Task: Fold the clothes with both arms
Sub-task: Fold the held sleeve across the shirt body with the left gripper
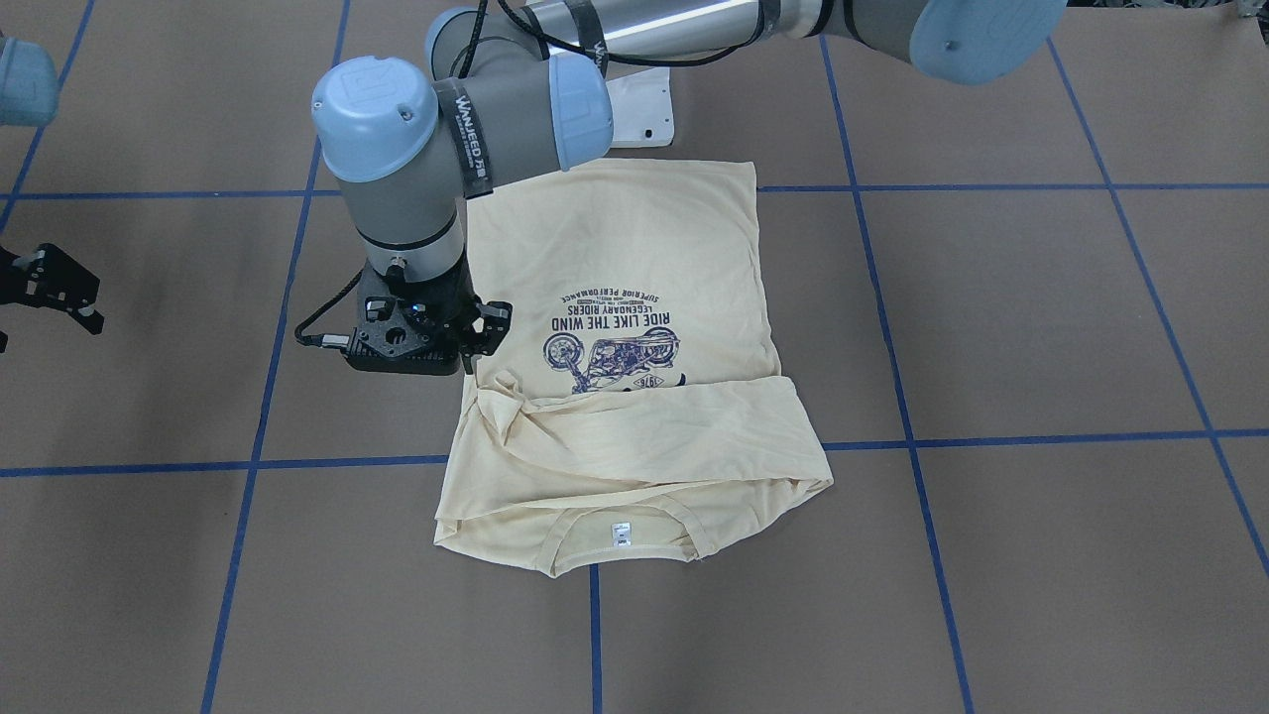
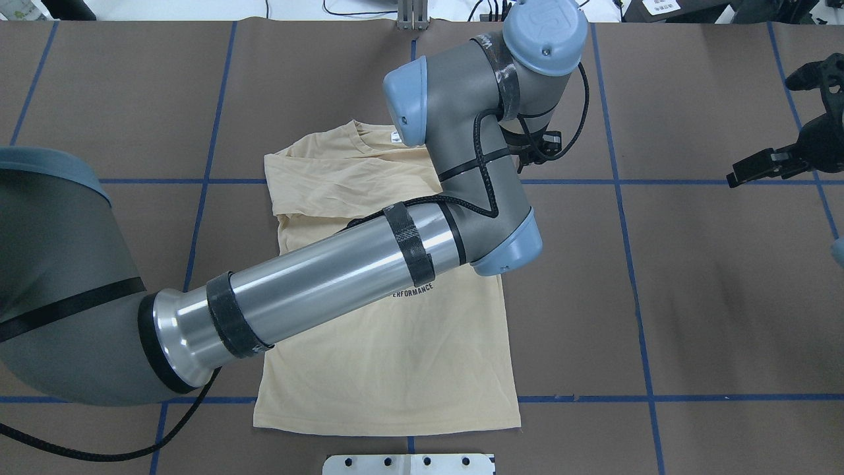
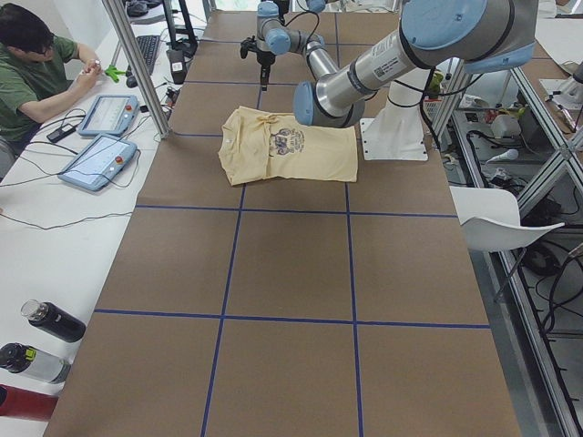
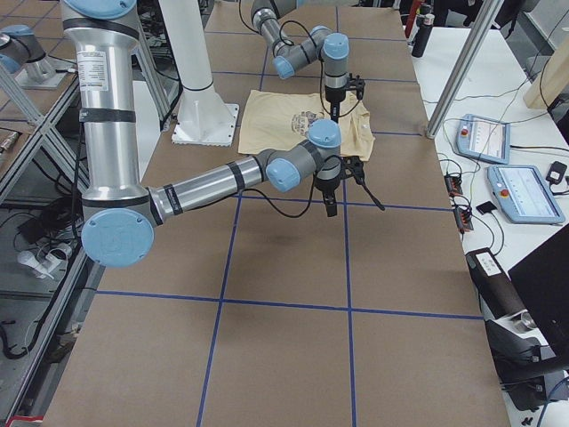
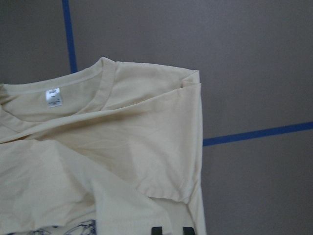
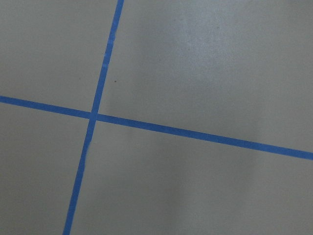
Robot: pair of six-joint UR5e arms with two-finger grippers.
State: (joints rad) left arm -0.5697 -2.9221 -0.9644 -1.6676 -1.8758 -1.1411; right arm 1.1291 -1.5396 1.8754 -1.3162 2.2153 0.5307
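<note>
Left gripper: fingertips apart, nothing between them, hanging over the garment's side edge just beside a bunch of fabric. Released. Right gripper: jaws spread, empty, at the right edge of the overhead view, well apart from the cloth. Its wrist camera sees only bare surface and tape.

Progress, as judged: early to middle. A sleeve lies across the chest below the collar, covering the bottom of the print, and no sleeve sticks out at either side. The body lies full length from hem to collar, so the lengthwise folds are not yet done. The bunched end likely needs smoothing first.

Count, large to small:
- brown paper-covered worktop with a blue tape grid: one
- silver-grey tubular arms with light blue joint caps: two. The left arm crosses over the cloth from the overhead view's lower left; the right arm keeps clear.
- pale cream-yellow long-sleeved T-shirt: one, flat at centre frame in the front-facing view, print up, hem toward the top.
- navy motorcycle print: one
- small white neck label: one
</note>
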